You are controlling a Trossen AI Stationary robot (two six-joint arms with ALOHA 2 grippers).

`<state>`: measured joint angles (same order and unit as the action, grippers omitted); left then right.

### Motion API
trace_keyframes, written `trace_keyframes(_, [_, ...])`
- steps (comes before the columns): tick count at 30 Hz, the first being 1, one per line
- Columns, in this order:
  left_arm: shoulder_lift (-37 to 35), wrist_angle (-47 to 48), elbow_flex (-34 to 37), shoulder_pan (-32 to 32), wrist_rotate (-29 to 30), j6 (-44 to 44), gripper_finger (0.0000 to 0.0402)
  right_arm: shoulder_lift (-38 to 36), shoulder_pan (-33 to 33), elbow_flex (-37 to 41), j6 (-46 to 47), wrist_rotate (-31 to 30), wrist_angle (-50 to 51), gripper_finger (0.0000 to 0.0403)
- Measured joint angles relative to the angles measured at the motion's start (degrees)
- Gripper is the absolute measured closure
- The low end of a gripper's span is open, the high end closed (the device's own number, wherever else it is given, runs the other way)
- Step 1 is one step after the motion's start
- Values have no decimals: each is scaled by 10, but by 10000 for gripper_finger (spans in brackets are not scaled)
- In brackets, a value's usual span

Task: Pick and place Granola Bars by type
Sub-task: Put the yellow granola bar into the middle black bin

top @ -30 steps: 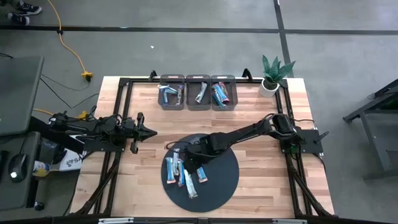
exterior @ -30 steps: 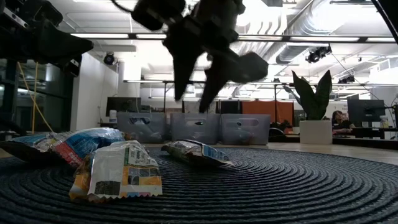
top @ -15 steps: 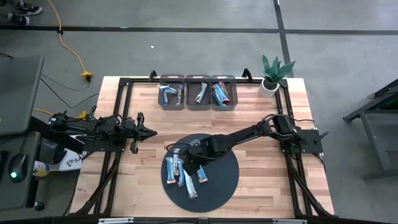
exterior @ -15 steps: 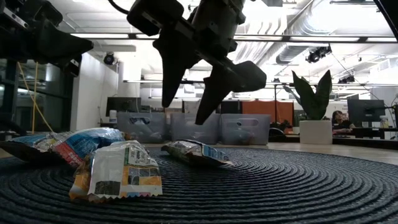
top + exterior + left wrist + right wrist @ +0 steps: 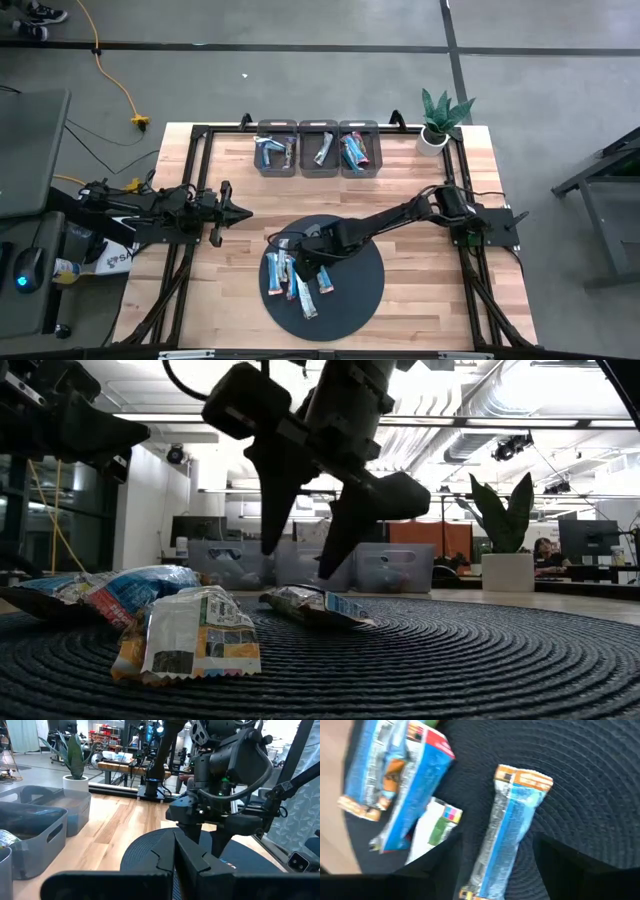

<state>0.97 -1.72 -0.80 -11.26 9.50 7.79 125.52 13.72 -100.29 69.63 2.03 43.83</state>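
Note:
Several granola bars lie on the left part of a round dark mat (image 5: 350, 290). In the right wrist view one light blue bar (image 5: 512, 825) lies flat on the mat, apart from the others. My right gripper (image 5: 500, 865) stands open over it, pointing steeply down, one finger on each side of the bar's near end and touching nothing. In the low view its fingertips (image 5: 305, 560) hang just above that bar (image 5: 318, 605). My left gripper (image 5: 240, 211) waits at the table's left, level and shut.
Beside the single bar lie two blue bars (image 5: 395, 785) and a white one (image 5: 437, 827). Three grey bins (image 5: 319, 148) holding sorted bars stand along the far edge. A potted plant (image 5: 437, 120) is at the far right corner. The mat's right half is bare.
My right gripper has opened wider. Its fingertips have come down a little toward the light blue bar on the mat. The bars have not moved.

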Motion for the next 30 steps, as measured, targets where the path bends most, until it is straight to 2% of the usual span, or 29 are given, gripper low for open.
trace_keyframes(22, [0,0,0,0,0,0,400,37,1,0,11,10,-13,178])
trace_keyframes(30, [0,0,0,0,0,0,400,64,1,-4,14,56,-19,179])
